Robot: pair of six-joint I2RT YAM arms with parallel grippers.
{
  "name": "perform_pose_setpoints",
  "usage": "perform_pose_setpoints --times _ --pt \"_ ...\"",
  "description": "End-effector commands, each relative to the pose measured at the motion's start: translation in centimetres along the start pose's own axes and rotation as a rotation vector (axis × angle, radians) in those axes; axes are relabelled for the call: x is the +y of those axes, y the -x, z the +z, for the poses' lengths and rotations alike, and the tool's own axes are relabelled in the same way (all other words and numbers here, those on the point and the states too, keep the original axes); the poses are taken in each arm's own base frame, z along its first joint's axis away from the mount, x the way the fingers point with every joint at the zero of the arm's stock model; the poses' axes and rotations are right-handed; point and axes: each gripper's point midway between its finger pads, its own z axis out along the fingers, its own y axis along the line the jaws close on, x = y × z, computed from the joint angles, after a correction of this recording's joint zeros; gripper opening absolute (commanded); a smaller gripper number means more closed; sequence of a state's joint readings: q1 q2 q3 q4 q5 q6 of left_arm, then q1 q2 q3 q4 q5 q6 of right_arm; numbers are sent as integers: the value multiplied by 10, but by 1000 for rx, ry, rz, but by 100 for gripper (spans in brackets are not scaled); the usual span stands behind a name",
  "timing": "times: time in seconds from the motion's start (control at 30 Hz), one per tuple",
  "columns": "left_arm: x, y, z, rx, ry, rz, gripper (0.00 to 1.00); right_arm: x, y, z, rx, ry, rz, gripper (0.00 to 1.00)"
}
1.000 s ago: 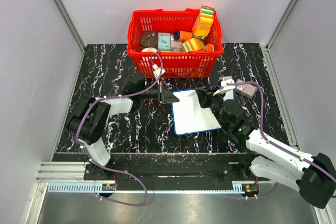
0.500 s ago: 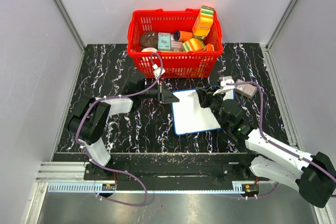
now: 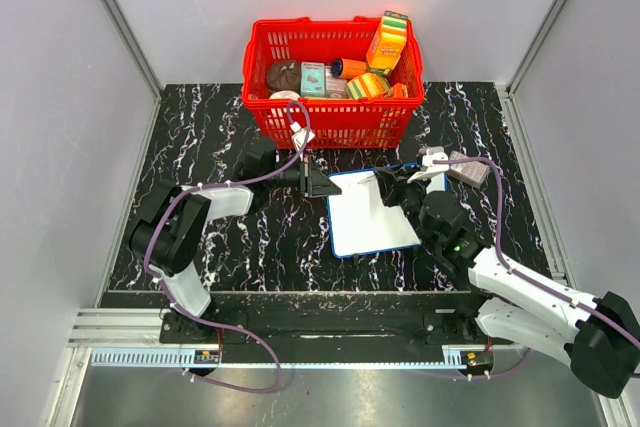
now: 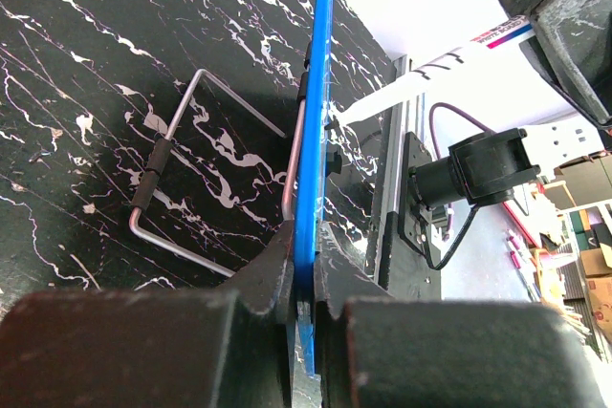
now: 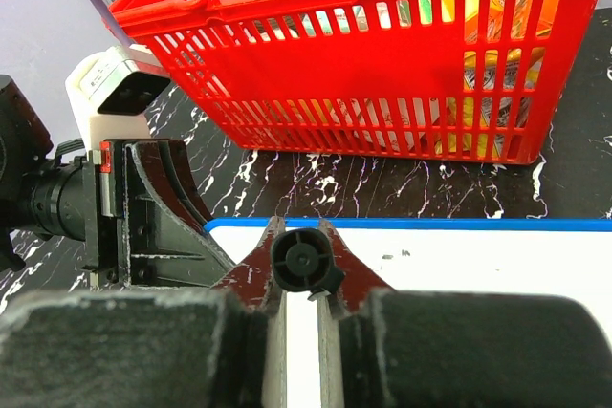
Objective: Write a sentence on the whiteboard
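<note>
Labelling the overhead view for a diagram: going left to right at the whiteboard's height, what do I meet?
Left arm's black elbow → left tool → whiteboard, whose left edge that tool clamps → right arm's white link. The right tool, gripping the marker, overlaps the whiteboard, so it's left out.

whiteboard [image 3: 370, 217] right edge: hidden by right gripper [image 3: 390, 187] | sentence: too small

Bright even light, soft shadows; whiteboard [image 5: 478, 265] glares white; wrist-view foregrounds blurred.
</note>
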State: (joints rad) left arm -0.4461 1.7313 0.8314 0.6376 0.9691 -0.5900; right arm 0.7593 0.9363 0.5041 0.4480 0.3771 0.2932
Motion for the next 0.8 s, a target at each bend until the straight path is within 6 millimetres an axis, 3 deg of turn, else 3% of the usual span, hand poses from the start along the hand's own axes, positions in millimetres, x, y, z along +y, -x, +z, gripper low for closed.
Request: perform_pose_setpoints --times 0.0,0.77 --pt "5 15 3 -30 5 133 0 9 28 6 -86 3 31 0" --pt "4 14 3 -28 0 131 0 -5 -4 -5 -5 -21 25 0"
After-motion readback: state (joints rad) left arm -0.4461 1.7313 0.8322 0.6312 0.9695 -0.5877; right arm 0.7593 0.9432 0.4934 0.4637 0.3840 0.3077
